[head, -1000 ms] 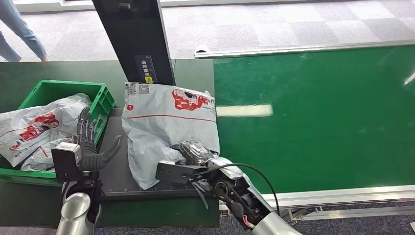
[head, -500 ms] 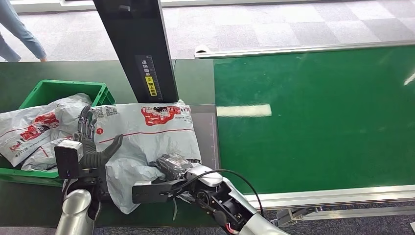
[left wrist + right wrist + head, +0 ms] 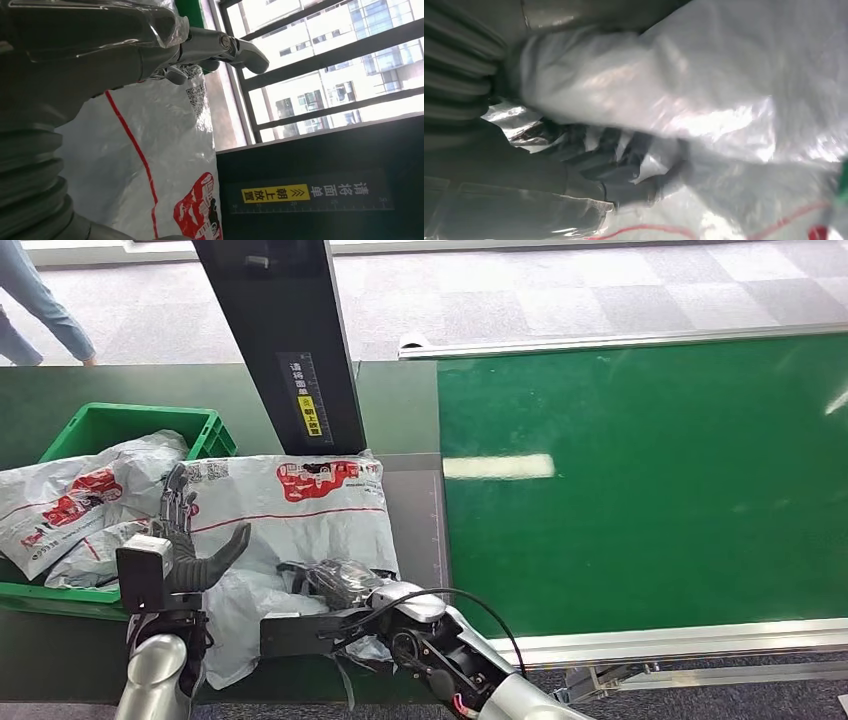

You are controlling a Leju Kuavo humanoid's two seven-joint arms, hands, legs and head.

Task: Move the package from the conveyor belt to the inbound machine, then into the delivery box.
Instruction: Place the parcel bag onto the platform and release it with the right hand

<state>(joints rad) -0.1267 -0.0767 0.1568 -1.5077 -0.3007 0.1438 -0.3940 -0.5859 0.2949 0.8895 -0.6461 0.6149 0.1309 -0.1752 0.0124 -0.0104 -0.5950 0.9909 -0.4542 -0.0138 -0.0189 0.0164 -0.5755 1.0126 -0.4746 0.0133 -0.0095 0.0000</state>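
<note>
The green conveyor belt (image 3: 640, 480) spreads across the right side of the head view, with a pale metal rail along its near and far edges. To its left sits the dark green worktop (image 3: 395, 405), from which the black post of the inbound machine (image 3: 285, 340) rises, carrying a yellow label with black characters; the left wrist view shows the same label on the dark panel. At the foot of the post lies the grey scanning plate (image 3: 415, 510), and the package (image 3: 300, 525), a grey plastic mailer with a red line and red print, lies partly on this plate and reaches leftward to the edge of the green delivery box (image 3: 205, 430). The box holds other grey mailers (image 3: 70, 500) with the same red print. The right hand (image 3: 345, 585) is letting go of the near edge of the package, its fingers opening out of crumpled plastic, which the right wrist view shows bunched around the dark fingers (image 3: 624, 150). The left hand (image 3: 185, 545) stands upright against the package's left end, fingers spread and holding nothing, thumb out toward the mailer. At the far left edge, a person's leg (image 3: 35, 300) in blue jeans stands on the grey tiled floor.
</note>
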